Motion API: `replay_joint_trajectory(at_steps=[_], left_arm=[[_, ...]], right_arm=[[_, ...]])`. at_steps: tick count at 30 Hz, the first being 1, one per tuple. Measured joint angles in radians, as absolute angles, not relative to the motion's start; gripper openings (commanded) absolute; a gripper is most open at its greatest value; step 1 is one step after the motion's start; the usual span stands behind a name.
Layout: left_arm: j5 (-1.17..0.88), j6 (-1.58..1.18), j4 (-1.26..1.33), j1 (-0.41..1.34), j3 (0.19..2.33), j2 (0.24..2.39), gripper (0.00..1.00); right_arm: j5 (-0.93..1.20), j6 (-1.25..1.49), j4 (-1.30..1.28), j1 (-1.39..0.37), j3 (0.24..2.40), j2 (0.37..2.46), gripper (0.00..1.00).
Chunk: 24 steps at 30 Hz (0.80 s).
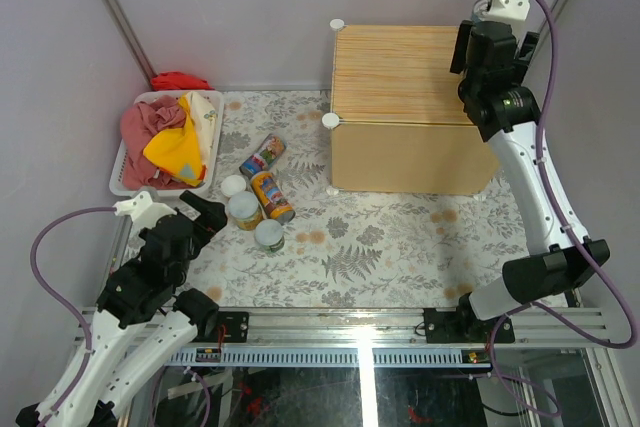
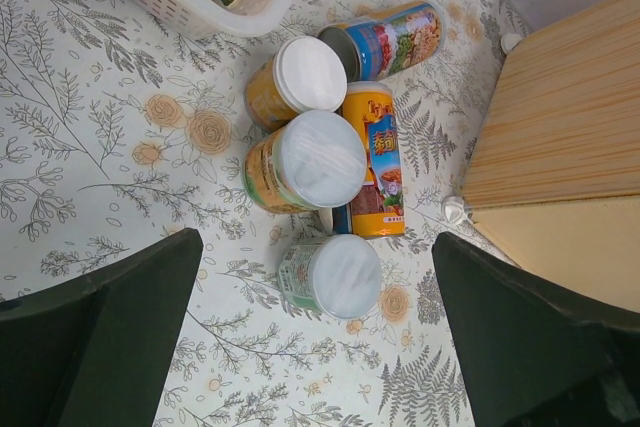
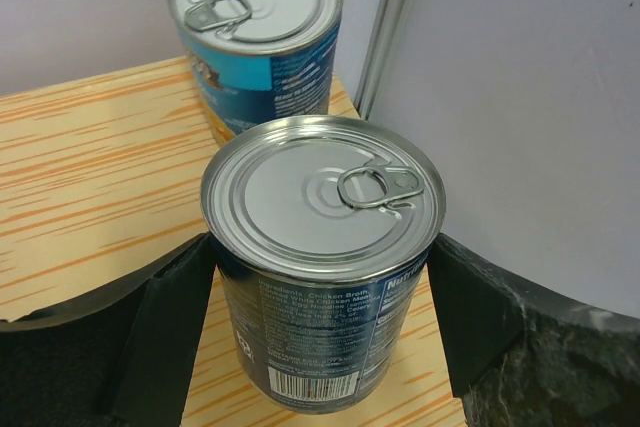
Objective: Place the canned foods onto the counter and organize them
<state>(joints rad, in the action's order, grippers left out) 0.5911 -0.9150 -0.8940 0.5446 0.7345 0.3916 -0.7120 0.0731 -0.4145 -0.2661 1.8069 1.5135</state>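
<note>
My right gripper stands over the far right of the wood-grain counter, its jaws against both sides of a dark blue-labelled tin that is held upright just above the counter top. A second blue tin stands right behind it. My left gripper is open and empty, hovering above the floral table near the remaining cans. These are a short pale-lidded can, two orange-yellow jars, a slim orange can lying down, and a multicoloured can lying down.
A white basket with red and yellow cloths sits at the left, with a red cloth behind it. The counter has white knobs at its corners. Walls and a metal post stand close behind the counter.
</note>
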Motion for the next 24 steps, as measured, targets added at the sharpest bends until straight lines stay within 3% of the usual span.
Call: replay_joint_trajectory(at_steps=[12, 24], left_arm=[[0.591, -0.91, -0.882, 0.545, 0.72, 0.393, 1.0], [0.591, -0.91, -0.867, 0.545, 0.708, 0.402, 1.0]], right_arm=[[-0.685, 0.071, -0.29, -0.234, 1.677, 1.454, 0.0], [-0.623, -0.015, -0.059, -0.235, 1.402, 1.291, 0.0]])
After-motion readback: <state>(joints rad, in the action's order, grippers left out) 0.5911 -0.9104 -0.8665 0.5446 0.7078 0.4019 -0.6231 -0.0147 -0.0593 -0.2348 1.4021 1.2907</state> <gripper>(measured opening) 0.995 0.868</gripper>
